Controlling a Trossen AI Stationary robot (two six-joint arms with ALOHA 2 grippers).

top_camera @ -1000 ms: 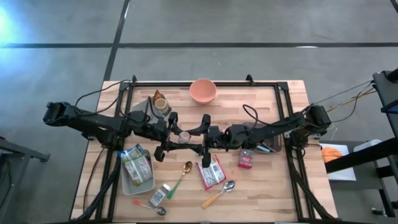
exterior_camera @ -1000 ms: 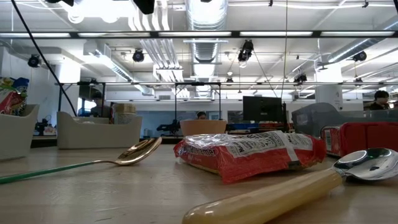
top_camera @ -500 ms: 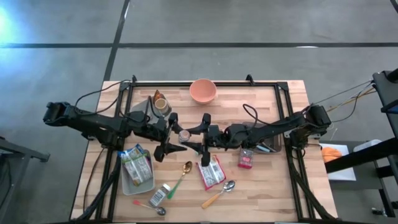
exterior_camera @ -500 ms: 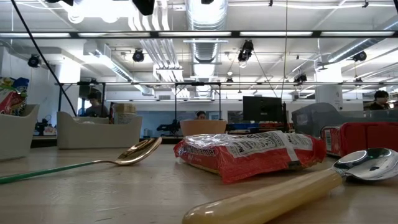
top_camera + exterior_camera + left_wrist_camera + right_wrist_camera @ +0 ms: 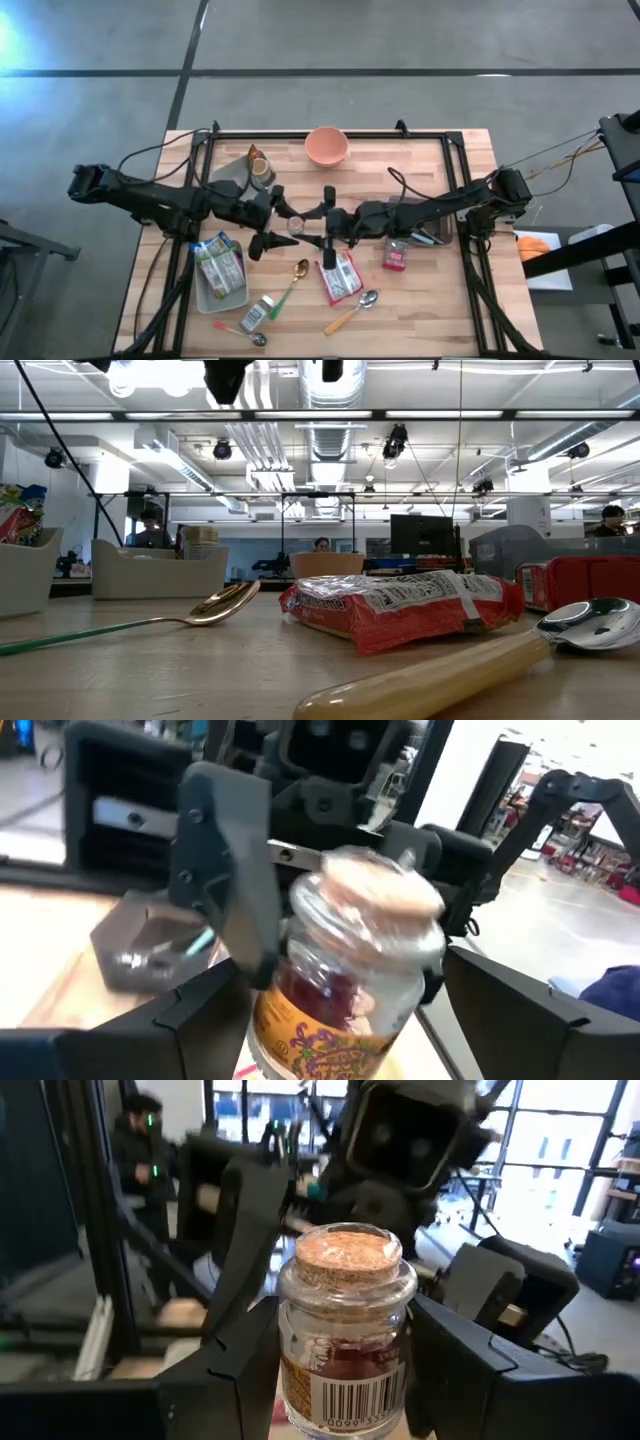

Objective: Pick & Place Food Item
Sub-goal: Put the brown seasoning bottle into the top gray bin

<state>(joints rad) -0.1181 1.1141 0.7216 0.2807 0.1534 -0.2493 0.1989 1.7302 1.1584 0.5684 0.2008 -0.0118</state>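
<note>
A small glass jar (image 5: 297, 223) with a cork lid, red contents and a yellow label hangs above the table's middle. My right gripper (image 5: 318, 222) comes from the table's right and is shut on the jar (image 5: 345, 1320). My left gripper (image 5: 275, 225) faces it from the table's left and is open. Its fingers (image 5: 195, 1020) stand on either side of the jar (image 5: 345, 970) and are apart from it. My right gripper pinches the jar's glass body (image 5: 295, 1365) below the neck between its two fingers, one on each side. The fingers lie level and come from the table's right side. The jar stands upright in the hold, cork up, lifted clear of the table.
A pink bowl (image 5: 326, 146) sits at the far edge. A white tray (image 5: 205, 290) with packets lies near left. A red packet (image 5: 340, 277), a small red pack (image 5: 396, 256), a gold spoon (image 5: 295, 280) and two other spoons (image 5: 352, 310) lie toward the near edge.
My left gripper has opened and let go of the jar, its fingers spreading wide while it stays in place. The jar has stayed upright in my right gripper's hold, above the table's middle.
</note>
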